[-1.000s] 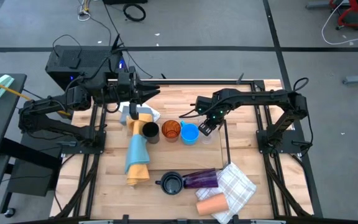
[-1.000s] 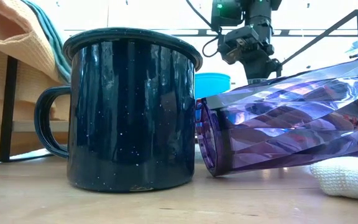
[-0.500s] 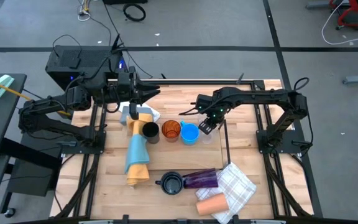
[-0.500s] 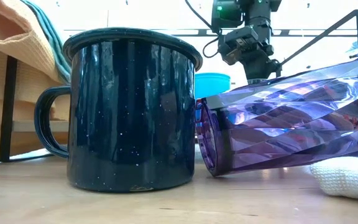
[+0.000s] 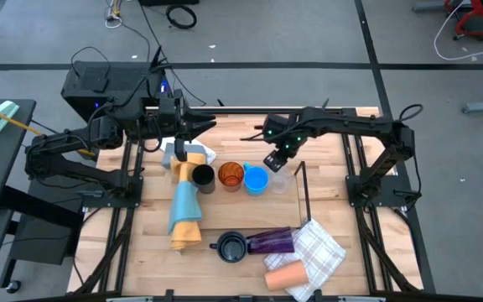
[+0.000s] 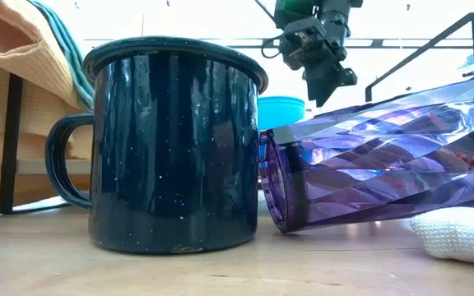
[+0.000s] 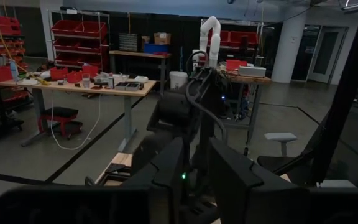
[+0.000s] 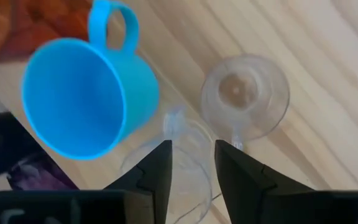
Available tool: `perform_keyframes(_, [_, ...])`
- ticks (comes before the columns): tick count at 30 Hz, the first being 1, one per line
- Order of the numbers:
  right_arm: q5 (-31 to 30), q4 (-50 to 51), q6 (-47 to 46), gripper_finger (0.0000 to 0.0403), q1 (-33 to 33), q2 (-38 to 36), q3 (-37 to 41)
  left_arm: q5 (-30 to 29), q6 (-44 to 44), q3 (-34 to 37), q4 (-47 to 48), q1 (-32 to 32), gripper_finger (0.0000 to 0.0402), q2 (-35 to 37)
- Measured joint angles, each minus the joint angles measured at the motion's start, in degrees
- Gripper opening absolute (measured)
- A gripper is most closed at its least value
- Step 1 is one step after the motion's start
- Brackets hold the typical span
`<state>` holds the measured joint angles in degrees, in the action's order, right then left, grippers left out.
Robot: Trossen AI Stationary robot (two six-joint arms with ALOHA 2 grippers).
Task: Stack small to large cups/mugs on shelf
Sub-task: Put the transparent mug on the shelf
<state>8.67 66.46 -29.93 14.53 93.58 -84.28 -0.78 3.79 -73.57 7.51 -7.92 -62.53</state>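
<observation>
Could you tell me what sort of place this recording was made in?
Most likely a robotics lab or workshop. Beyond the wooden table lie a bare concrete floor with loose cables, workbenches, shelves of red storage bins and a white robot arm.

dark fingers (image 7: pixel 229 180), workshop tables (image 7: pixel 73 87), possibly shelving (image 7: pixel 79 34)
</observation>
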Motion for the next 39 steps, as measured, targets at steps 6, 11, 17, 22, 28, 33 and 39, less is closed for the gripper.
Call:
perform_keyframes(6, [0.0,0.0,3.0,0.0128,1.7,0.0,-2.9,0.0,0.0,0.0,-0.1,0.0,0.0086,0.0])
perform_keyframes(11, [0.2,0.0,6.0,0.0129,1.7,0.0,-6.5,0.0,0.1,0.0,-0.2,0.0,0.0082,0.0])
perform_keyframes(17, [0.1,-0.1,9.0,0.0131,1.4,0.0,-15.8,0.0,0.4,0.0,-0.3,0.0,0.0078,0.0])
perform_keyframes(22, [-1.6,-0.8,12.7,0.0121,0.4,0.0,-27.5,0.0,1.1,0.0,-0.4,0.0,0.0083,0.0])
perform_keyframes(28, [-1.7,-1.0,17.1,0.011,-3.8,-0.1,-40.9,0.0,1.5,0.0,-0.5,0.0,0.008,0.0])
perform_keyframes(33, [-3.2,0.9,17.1,0.0109,-7.2,-0.1,-44.1,0.0,1.5,0.0,-0.5,0.0,0.0079,0.0])
perform_keyframes(39, [-4.2,1.3,16.6,0.0109,-11.1,0.0,-42.5,0.0,1.5,0.0,-0.5,0.0,0.0084,0.0])
